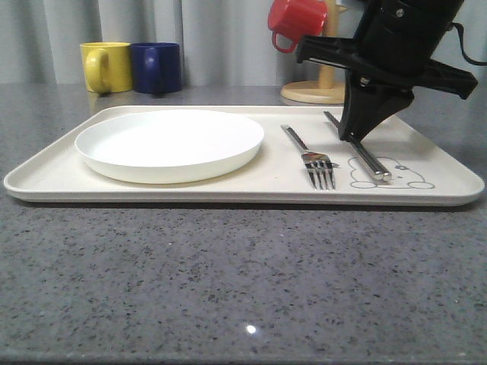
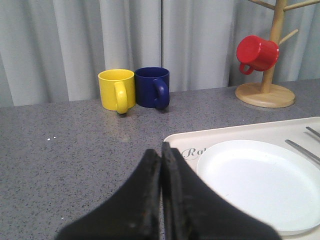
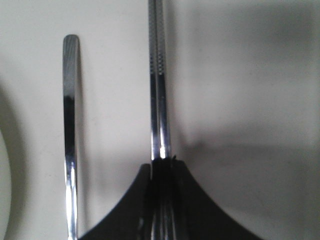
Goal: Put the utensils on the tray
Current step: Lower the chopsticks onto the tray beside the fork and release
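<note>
While the tray (image 1: pixel 251 186) lies on the grey surface (image 1: pixel 228 281), it carries the plate (image 1: pixel 169 143) at its left, the fork (image 1: pixel 310 157) beside that, and the chopsticks (image 1: pixel 364 156) rightmost; the right pincer (image 1: pixel 351 137) is clamped on the chopsticks; the left pincer (image 2: pixel 161 150) is closed, empty.
</note>
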Available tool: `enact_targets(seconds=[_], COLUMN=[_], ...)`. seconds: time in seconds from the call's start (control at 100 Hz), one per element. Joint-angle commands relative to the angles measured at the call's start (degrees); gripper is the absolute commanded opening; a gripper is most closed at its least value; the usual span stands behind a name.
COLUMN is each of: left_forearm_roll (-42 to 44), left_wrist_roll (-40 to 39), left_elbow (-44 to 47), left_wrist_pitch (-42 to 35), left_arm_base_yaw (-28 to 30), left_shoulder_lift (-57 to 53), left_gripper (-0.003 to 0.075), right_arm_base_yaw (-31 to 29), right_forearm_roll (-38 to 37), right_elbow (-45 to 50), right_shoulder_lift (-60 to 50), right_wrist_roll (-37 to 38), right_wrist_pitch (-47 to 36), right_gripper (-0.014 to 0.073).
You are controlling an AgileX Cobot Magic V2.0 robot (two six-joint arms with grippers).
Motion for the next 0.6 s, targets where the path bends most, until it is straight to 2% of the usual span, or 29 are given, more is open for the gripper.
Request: enact_targets(seconds=[0.0, 0.15, 0.44, 0.59], left_forearm_roll=[-0.42, -0.42, -0.42, -0.42], left_wrist_roll=[0.02, 0.02, 0.02, 0.02], left_elbow=[-1.68, -1.68, -1.68, -1.68], left_wrist_pitch=[-4.45, -4.45, -4.45, -4.45], left_arm_base_yaw=[-0.34, -0.34, -0.34, -0.34], left_shoulder_lift=[0.34, 0.34, 0.34, 0.34], left_gripper=[-0.0017, -0.0017, -0.0017, -0.0017], right_arm_base_yaw=[-0.08, -0.08, -0.08, -0.08], right_forearm_roll=[0.63, 0.98, 1.00, 1.00], right_elbow=[-1.92, -1.92, -1.92, -2.58], right_shoulder_lift=[-1.98, -0.88, -0.75, -0.87], right_wrist_roll=[-0.01, -0.01, -0.01, -0.06], right_wrist_pitch=[-1.30, 0.08, 0.75, 1.07], right_gripper=[-0.0035, 0.0004, 0.0265, 0.0330])
